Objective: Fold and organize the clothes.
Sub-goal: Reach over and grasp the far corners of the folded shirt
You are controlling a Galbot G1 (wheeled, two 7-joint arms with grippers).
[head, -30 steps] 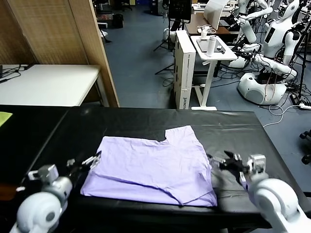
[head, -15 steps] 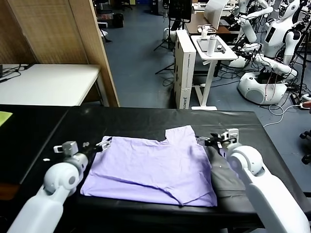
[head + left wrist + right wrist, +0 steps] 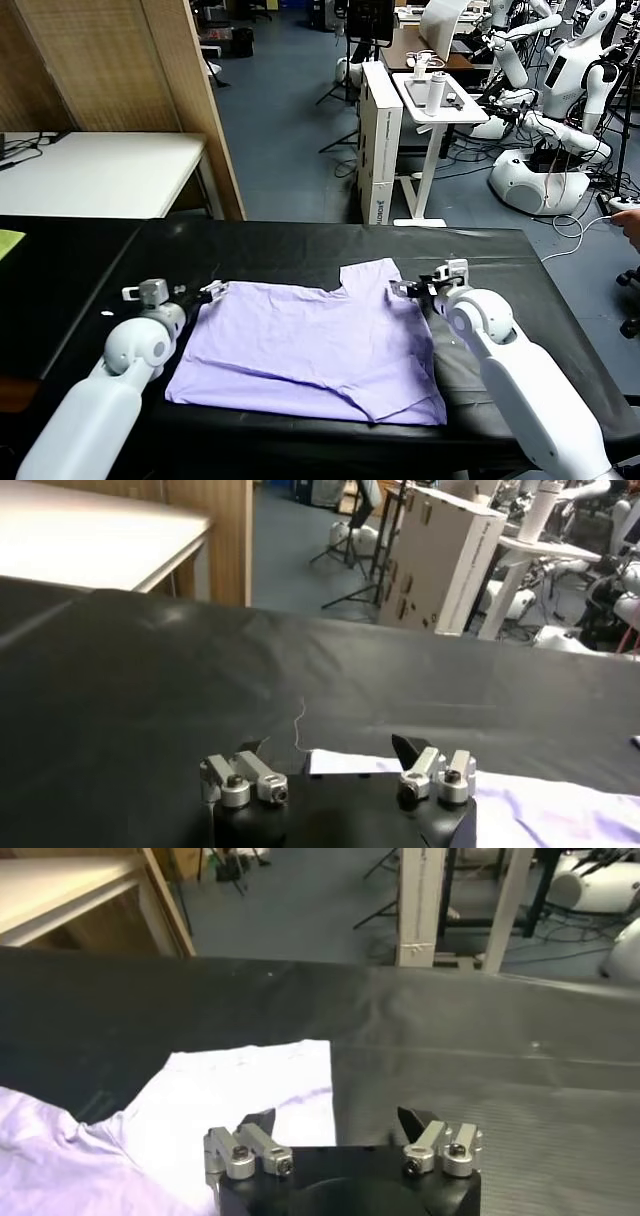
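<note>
Both arms have swept forward from the near edge of the table and now sit at the far corners of the T-shirt (image 3: 315, 345), one to each side.

Left gripper (image 3: 212, 292) hangs just off the shirt's far left corner, fingers spread wide and holding nothing. Its wrist view shows the pale corner of the fabric between the two fingers, the cloth running on past the right-hand one, with bare black table (image 3: 300, 245) ahead of it. Right gripper (image 3: 408, 289) mirrors that at the far right edge, beside the sleeve that juts away from the robot. Its fingers are also wide apart and empty. From its wrist camera the sleeve lies ahead and toward the left finger, with black table under the other.

So the fabric lies inward from both sets of fingers, between the two grippers. Neither arm is clearly nearer; they look evenly matched, and the shirt's long axis runs side to side between them.

Looking at the shirt itself: pale lavender, thin and soft, spread flat near the middle of the table. It is already doubled over, with a layered edge showing at the near right corner and light creases across the face. No printed pattern shows on the face turned up.
</note>
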